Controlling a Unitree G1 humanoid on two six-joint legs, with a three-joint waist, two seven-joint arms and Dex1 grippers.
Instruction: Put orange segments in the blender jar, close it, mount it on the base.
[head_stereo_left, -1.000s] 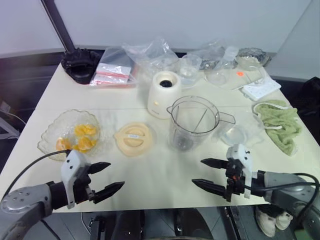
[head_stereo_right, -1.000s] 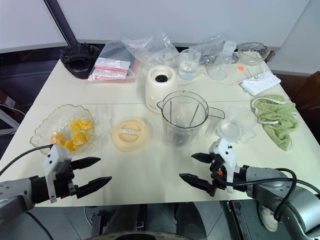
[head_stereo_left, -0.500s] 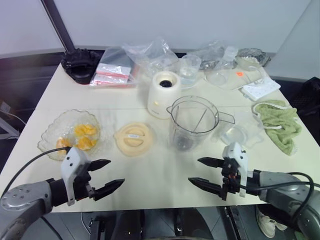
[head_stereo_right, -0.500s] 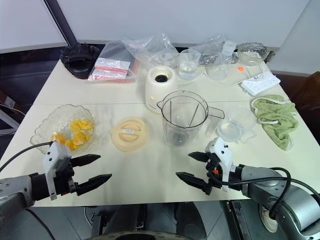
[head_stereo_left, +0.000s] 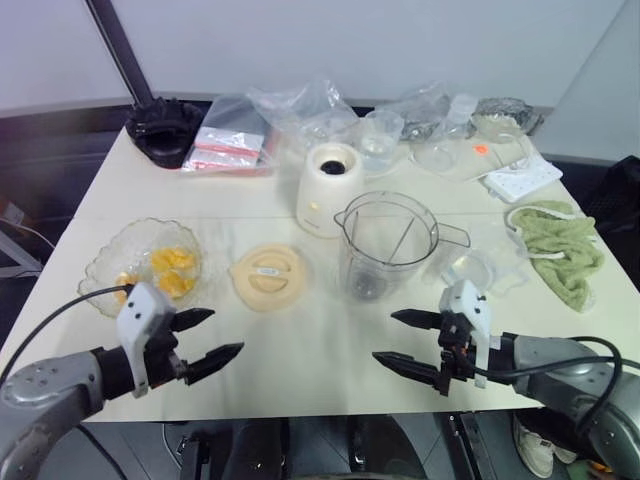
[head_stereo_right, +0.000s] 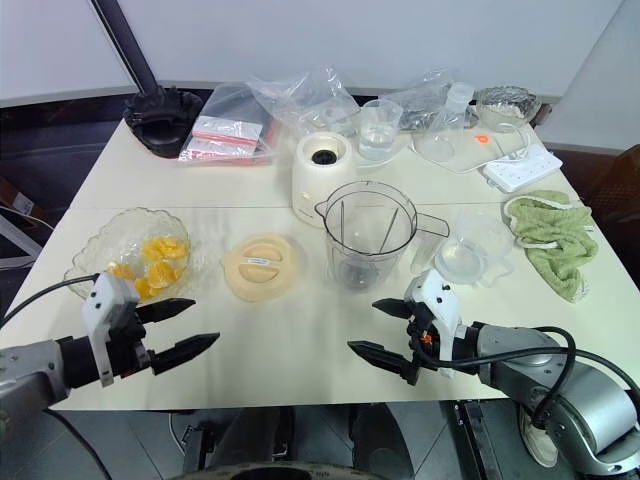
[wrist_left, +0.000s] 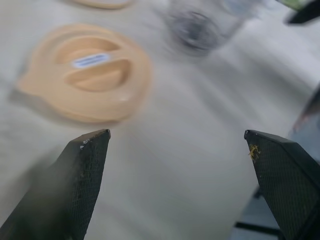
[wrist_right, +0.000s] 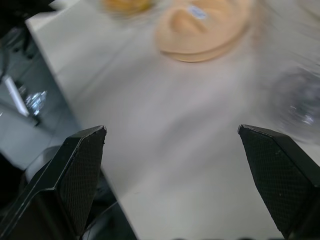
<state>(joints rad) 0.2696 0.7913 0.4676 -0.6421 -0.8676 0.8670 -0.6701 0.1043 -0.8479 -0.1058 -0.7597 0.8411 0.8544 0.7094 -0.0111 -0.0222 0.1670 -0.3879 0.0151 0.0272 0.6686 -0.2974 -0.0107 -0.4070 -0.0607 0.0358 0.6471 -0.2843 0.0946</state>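
Reaching stage: neither gripper holds anything and no fruit is in the jar yet, so loading appears not to have begun.
Left gripper (head_stereo_left: 207, 337): two black fingers spread wide, empty, poised above the near table edge.
Orange segments (head_stereo_left: 172, 272): small yellow-orange citrus pieces lying in a scalloped clear glass bowl (head_stereo_left: 105, 268), just beyond the left gripper and slightly to its outer side.
Lid (head_stereo_left: 267, 275): flat round cream-yellow plastic disc lying flat on the cream tabletop (head_stereo_left: 300, 350), beyond the left gripper toward the centre, apart from the jar.
Base (head_stereo_left: 328, 188): squat cream-white rounded motor unit with a dark top socket, far beyond both grippers, just behind the jar.
Blender jar (head_stereo_left: 388, 245): large clear plastic pitcher with side handle, upright and open-topped, just beyond the right gripper and slightly inward of it.
Right gripper (head_stereo_left: 417, 341): fingers spread wide, empty, held well above the near table edge.
Next move (judgement): left gripper advances to the bowl, descends on one segment and closes gently, since the fruit is soft; carry it across to the jar mouth.
Risk (judgement): bowl rim may obstruct the fingers.
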